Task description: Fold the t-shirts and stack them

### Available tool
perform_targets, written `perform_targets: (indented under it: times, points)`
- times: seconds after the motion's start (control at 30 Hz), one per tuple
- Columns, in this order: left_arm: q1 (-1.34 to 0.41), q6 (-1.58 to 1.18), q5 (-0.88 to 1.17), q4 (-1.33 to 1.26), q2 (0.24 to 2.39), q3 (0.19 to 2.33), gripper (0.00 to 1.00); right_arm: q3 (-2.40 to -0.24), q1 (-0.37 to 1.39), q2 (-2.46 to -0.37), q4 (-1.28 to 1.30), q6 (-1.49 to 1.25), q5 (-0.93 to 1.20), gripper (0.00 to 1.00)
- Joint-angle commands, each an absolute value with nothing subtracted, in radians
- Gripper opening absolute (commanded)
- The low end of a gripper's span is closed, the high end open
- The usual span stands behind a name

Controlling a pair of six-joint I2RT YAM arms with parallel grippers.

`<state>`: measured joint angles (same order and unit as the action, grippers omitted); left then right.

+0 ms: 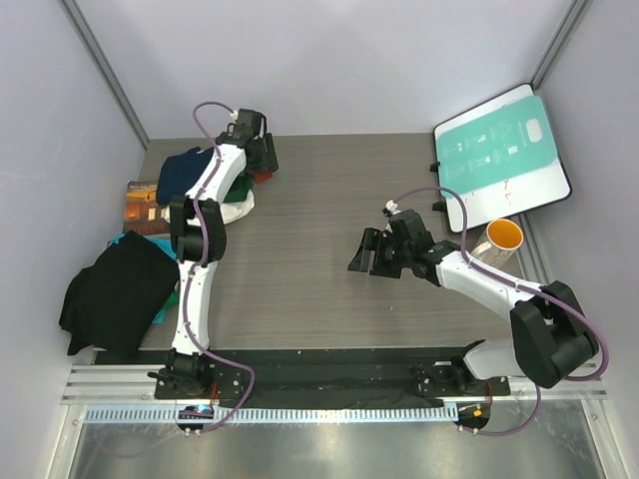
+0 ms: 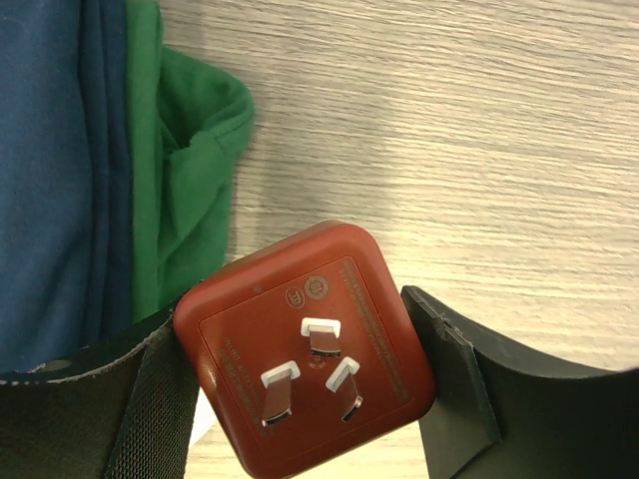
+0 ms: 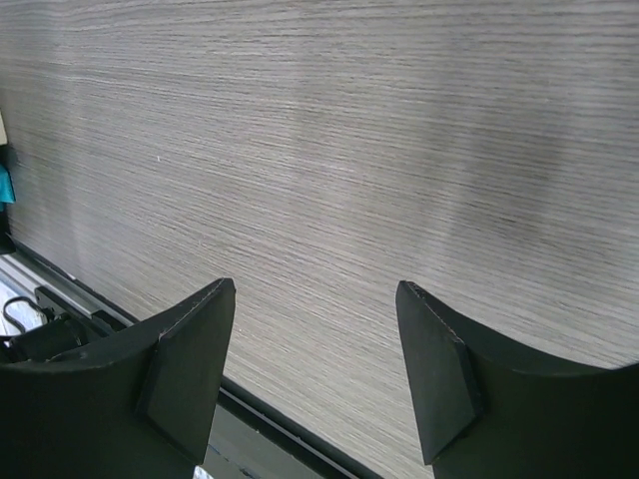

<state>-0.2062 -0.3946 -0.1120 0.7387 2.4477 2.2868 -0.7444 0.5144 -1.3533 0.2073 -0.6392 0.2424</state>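
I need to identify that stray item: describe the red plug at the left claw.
The plug is a dark red, rounded-square, plastic-looking block with three metal prongs and faint markings on the face turned to the wrist camera. It sits between the left claw's fingers, which seem to touch both sides; a real grip is unclear. A green shirt lies nearby.

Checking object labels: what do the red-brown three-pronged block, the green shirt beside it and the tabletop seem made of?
Red-brown block: probably moulded plastic, smooth and semi-matte, rounded corners; prongs shiny metal. Green shirt: soft matte knit cloth, shown by folds and a stitched hem. Tabletop: grey wood-grain streaks, possibly laminate rather than real wood.
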Motion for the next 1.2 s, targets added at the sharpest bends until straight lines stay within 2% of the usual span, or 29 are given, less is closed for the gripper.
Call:
perform_targets:
  times: [0.0,0.5,0.8,0.87,0.97,1.0,1.03,1.17]
  points:
    - [-0.202,-0.402,-0.124,0.73,2.464,2.336,0.0,-0.724,0.508,-1.296,0.181,-0.638,0.244,0.71]
    - [-0.218,-0.423,-0.138,0.718,2.585,2.396,0.0,-0.707,0.497,-1.285,0.184,-0.65,0.236,0.72]
    - [-0.213,-0.466,-0.156,0.707,2.657,2.505,0.0,-0.707,0.495,-1.295,0.184,-0.652,0.238,0.72]
    - [-0.207,-0.476,-0.152,0.709,2.666,2.52,0.03,-0.706,0.495,-1.296,0.184,-0.65,0.238,0.72]
    - [-0.199,-0.483,-0.153,0.703,2.665,2.511,0.33,-0.707,0.495,-1.304,0.187,-0.652,0.238,0.72]
    - [-0.198,-0.483,-0.152,0.692,2.66,2.504,0.56,-0.707,0.494,-1.308,0.187,-0.65,0.239,0.72]
    - [-0.195,-0.479,-0.155,0.686,2.646,2.485,0.66,-0.709,0.495,-1.31,0.189,-0.652,0.242,0.72]
    - [-0.195,-0.468,-0.198,0.655,2.609,2.433,0.81,-0.707,0.495,-1.312,0.187,-0.661,0.247,0.72]
